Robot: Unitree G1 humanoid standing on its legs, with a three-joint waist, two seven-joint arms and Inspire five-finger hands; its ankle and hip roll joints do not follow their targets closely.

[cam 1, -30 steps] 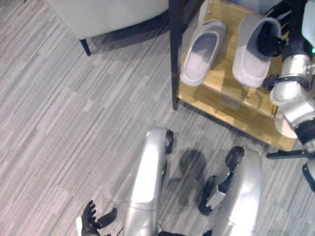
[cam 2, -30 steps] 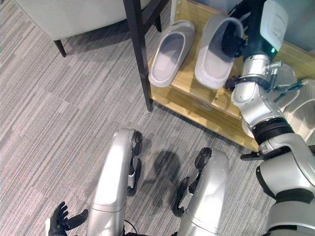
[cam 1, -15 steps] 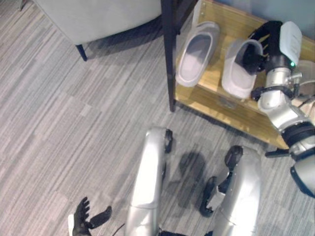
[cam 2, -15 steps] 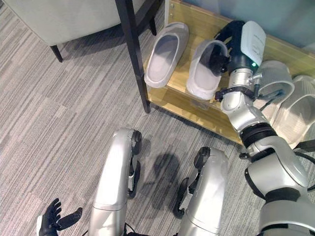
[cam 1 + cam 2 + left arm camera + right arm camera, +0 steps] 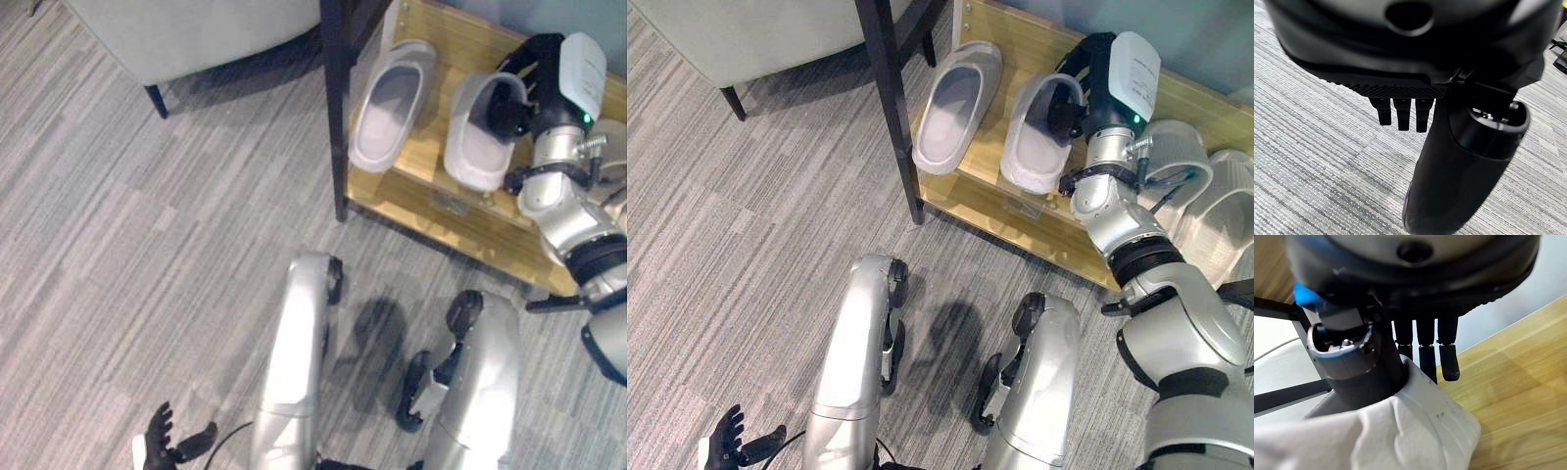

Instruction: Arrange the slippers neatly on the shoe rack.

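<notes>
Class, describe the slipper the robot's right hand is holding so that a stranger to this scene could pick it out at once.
Start at the wooden shoe rack beside the dark post. Two pale grey slippers lie side by side on its shelf. The held slipper is the one farther from the post, with the right hand gripping its toe cover; the neighbouring slipper lies untouched.

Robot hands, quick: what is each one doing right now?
Left robot hand: open, holding nothing, low over the floor.
Right robot hand: closed on the toe of a grey slipper lying on the shoe rack.

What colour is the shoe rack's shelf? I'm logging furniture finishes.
Light honey-coloured wood, clearest in the right eye view.
</notes>
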